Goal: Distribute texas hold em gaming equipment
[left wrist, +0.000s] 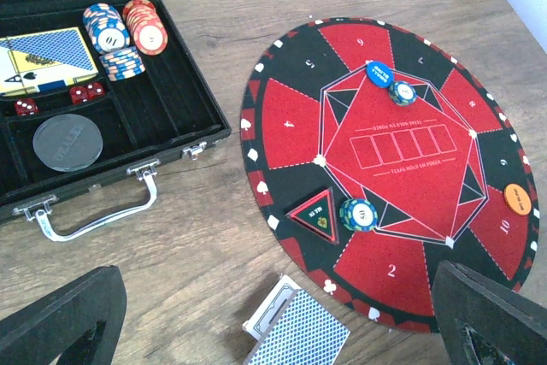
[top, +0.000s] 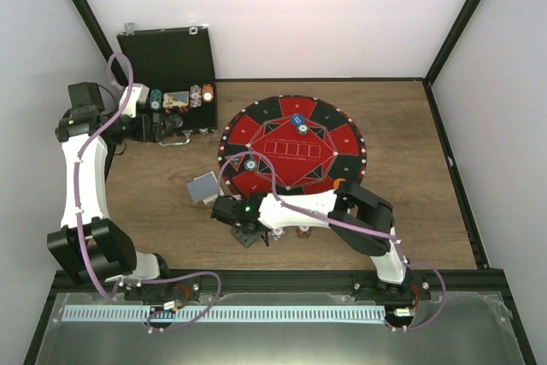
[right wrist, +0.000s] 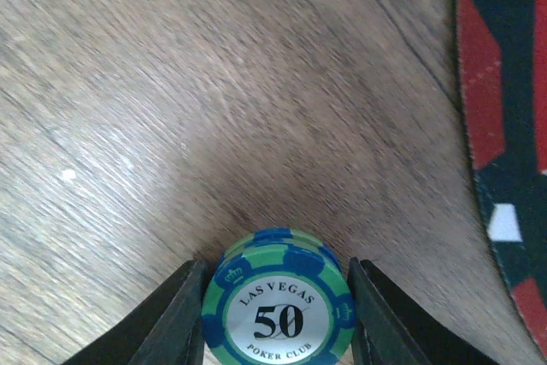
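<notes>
Green-and-blue striped plastic poker chip marked 50 [right wrist: 278, 318] lies flat on wooden worktop [right wrist: 214, 83], just in front of round red-and-black mat [right wrist: 504, 83]. Right pincer [right wrist: 278, 292] pinches its rim, probably to set it in a row with other chips. Left pincer [top: 164, 127] spread wide by far-left black case [top: 171, 57].

Shows round mat [top: 295, 151] mid-worktop [top: 410, 126], carrying blue disc [top: 297, 119], orange disc [top: 339, 183] and poker chip [top: 250, 164]. Shows card deck [top: 203, 187] just off its left rim, right pincer [top: 248, 233] near it over bare wood, left pincer [top: 171, 128] at open black case [top: 167, 57].
</notes>
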